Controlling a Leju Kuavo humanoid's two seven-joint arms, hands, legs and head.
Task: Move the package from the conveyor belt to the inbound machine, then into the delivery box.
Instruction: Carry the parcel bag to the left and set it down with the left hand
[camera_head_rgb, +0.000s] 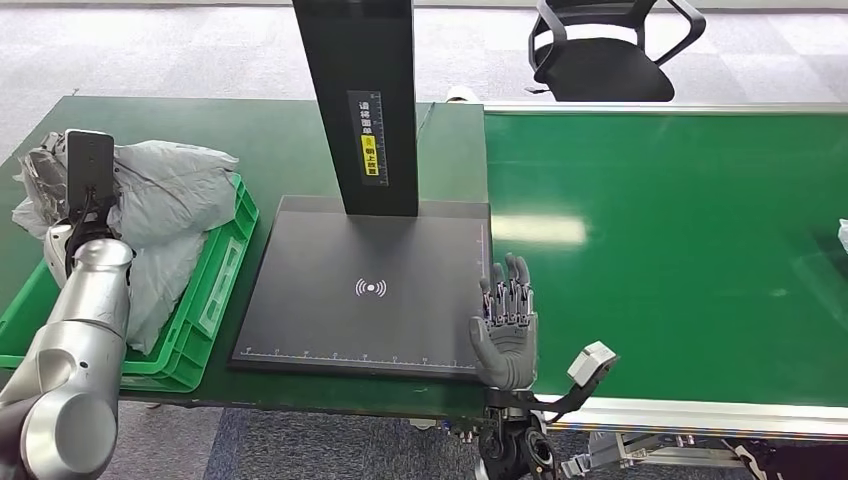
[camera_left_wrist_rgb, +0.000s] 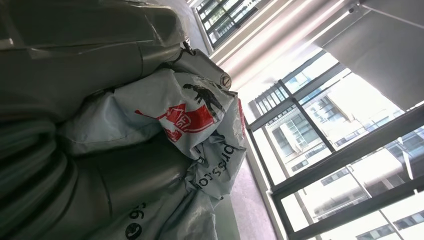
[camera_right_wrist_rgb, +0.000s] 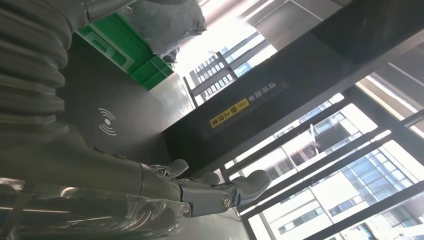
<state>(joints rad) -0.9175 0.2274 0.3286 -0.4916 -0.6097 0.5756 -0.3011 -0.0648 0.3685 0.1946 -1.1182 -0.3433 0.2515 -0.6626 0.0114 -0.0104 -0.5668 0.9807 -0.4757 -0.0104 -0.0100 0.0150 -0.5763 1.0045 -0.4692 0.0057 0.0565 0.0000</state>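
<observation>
The grey plastic package (camera_head_rgb: 175, 195) lies heaped in the green delivery box (camera_head_rgb: 215, 300) at the table's left end, spilling over its far rim. My left arm reaches into that heap. In the left wrist view my left hand (camera_left_wrist_rgb: 75, 55) is pressed against the package's crumpled film (camera_left_wrist_rgb: 190, 120) with its red print, gripping it, and its fingers are hidden. My right hand (camera_head_rgb: 505, 325) hovers open, fingers spread and pointing away from me, over the right front edge of the inbound machine's black plate (camera_head_rgb: 370, 290). The right wrist view shows the same hand (camera_right_wrist_rgb: 200, 192) holding nothing.
The machine's black post (camera_head_rgb: 365, 100) rises behind the plate. The green conveyor belt (camera_head_rgb: 670, 250) runs off to the right, with a pale scrap (camera_head_rgb: 843, 235) at its far right edge. A black office chair (camera_head_rgb: 605, 55) stands beyond the belt.
</observation>
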